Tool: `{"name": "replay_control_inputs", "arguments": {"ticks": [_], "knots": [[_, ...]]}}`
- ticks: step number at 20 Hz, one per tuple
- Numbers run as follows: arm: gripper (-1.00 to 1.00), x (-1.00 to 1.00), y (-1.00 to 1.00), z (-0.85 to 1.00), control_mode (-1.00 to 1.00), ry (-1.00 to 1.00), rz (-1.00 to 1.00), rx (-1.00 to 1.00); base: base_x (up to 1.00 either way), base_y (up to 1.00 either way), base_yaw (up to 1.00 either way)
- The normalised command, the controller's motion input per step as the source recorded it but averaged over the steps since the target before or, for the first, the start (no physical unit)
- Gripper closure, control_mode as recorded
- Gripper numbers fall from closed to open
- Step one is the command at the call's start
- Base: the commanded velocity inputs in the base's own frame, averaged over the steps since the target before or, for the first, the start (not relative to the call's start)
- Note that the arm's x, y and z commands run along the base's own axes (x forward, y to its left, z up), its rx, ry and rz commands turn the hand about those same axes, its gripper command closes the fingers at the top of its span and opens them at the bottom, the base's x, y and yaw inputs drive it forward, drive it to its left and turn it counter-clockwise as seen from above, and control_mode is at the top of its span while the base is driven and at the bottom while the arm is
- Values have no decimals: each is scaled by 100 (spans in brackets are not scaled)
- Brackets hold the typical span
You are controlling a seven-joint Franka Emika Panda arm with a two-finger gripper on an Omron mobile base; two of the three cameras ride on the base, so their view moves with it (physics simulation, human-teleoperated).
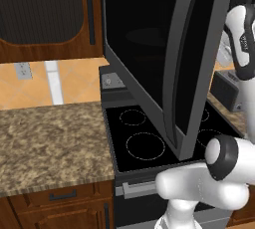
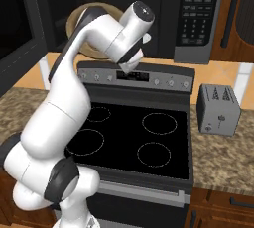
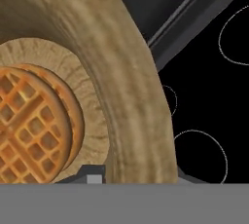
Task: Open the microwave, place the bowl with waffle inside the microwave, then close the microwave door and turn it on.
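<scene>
Microwave (image 2: 149,14): mounted above the stove (image 2: 134,142), keypad at its right side.
Microwave door (image 1: 164,58): swung wide open, standing out over the stove's left burners, grey handle bar at its outer edge.
Bowl (image 3: 126,86): wooden, raised at the mouth of the microwave cavity, above the stove's back panel.
Waffle (image 3: 26,125): round, golden, lying inside the bowl.
Pincer: at the bowl's rim; the hand view suggests it grips the rim, but the jaws cannot be told.
Toaster (image 2: 218,109): grey, on the counter (image 2: 223,157) just right of the stove.
</scene>
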Motion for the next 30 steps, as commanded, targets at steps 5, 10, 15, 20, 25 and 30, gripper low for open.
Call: {"name": "replay_control_inputs", "arguments": {"ticks": [5,10,15,20,25,30], "knots": [[100,59,35,5,-100,-1,1,7,0,0,0],[100,71,26,25,-100,0,-1,-7,0,0,0],[100,63,2,9,-100,2,-1,-3,0,0,0],[100,73,0,0,-100,2,0,0,0,0,0],[100,58,-8,-18,-100,0,0,0,0,0,0],[100,19,-3,-23,-100,-15,0,0,0,0,0]]}}
